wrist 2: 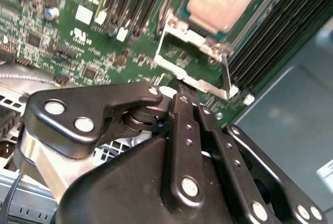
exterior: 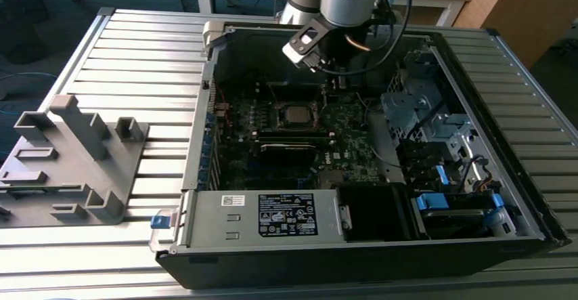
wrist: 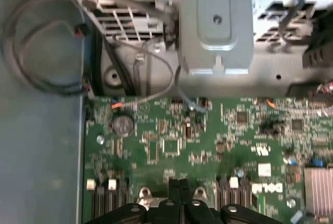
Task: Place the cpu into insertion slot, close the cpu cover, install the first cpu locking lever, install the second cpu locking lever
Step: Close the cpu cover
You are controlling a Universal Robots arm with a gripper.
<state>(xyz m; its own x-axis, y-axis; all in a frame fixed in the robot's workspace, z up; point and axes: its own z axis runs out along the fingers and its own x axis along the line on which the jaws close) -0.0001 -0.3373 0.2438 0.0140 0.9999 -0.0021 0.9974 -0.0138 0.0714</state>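
Second wrist view is showing the cover (wrist 2: 192,81) lying just ahead of my gripper (wrist 2: 181,94), its free edge almost at my tips and running across my fingers' line. My jaws are pressing together, gripping nothing. Beyond the cover, the cpu (wrist 2: 221,0) is sitting flat in the slot (exterior: 296,127) — mid-frame in the exterior view — dull silver and square. The cover is standing swung open — a thin bright frame around a window.

Cpu (wrist 2: 221,0) silver-grey, motherboard (wrist: 171,146) green, pincer (wrist: 180,183) black
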